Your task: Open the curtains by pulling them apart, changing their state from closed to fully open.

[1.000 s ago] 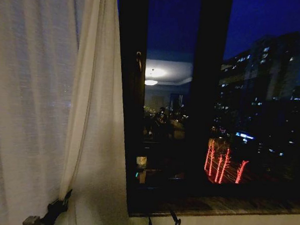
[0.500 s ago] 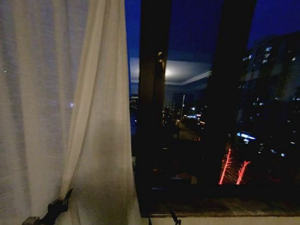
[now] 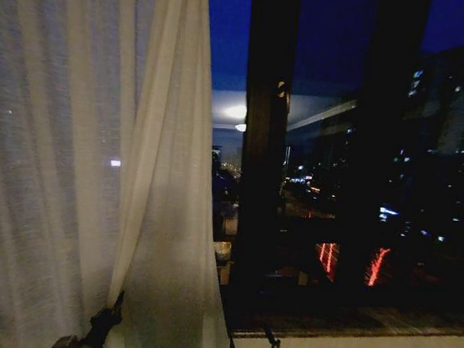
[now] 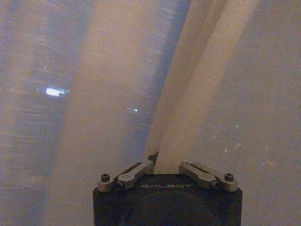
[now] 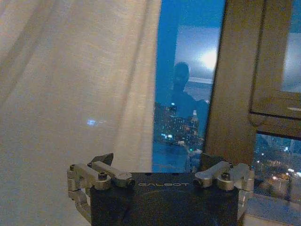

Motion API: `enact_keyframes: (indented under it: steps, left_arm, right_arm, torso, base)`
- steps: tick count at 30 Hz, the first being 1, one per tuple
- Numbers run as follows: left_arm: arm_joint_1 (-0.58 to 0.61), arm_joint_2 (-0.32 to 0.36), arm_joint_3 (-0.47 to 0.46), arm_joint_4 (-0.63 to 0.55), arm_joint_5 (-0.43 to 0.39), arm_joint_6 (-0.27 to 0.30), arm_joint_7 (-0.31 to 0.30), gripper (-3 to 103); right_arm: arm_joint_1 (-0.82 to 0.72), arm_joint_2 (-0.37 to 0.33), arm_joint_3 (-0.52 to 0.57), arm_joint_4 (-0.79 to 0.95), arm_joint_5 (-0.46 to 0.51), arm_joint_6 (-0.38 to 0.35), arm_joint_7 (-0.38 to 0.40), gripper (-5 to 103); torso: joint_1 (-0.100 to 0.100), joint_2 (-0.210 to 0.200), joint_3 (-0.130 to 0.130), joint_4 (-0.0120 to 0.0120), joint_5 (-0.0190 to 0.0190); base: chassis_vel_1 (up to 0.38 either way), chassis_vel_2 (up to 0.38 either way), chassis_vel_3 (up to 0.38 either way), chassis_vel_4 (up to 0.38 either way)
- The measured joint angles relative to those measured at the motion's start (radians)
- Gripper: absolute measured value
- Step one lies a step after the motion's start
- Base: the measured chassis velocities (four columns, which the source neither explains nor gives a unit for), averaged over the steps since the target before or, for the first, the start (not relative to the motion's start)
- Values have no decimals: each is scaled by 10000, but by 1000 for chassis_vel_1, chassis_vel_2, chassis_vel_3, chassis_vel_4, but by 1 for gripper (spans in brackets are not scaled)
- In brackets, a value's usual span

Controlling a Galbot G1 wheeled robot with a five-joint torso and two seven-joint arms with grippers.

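Curtain (image 3: 102, 153) is bunched at left of window, long axis vertical, a fold pinched low down in the closed left claw (image 4: 167, 162). Glass (image 3: 339, 186) bared to the right. Right claw (image 5: 157, 165) is held wide open, empty, low beside curtain edge.

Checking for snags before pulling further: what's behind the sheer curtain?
Through the curtain only small lights glow; any frame behind it is veiled. The left gripper pinches a fold; beside the curtain, dark window frame.
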Motion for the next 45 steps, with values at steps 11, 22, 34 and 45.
enact_keyframes:
  steps: [11,22,34,45]
  left_arm:
    - [91,214,-4,104,188,-120,89,0]
    - [71,255,3,231,239,-166,185,0]
    - [68,271,-40,313,263,-179,210,0]
    - [74,271,-57,319,270,-188,233,0]
  right_arm:
    - [56,0,-80,-122,16,13,3,100]
    - [131,0,-46,-363,130,194,15,100]
    - [273,-1,-96,-480,268,204,-10,100]
    - [277,0,-141,-495,268,194,-15,100]
  torso:
    - [0,0,0,2,0]
    - [0,1,0,0,0]
    - [0,0,0,0,2]
    - [-1,0,0,0,1]
  base:
    - [220,219,-217,-217]
    - [183,184,-183,-192]
    - [81,76,-80,-70]
    - [99,107,-102,-107]
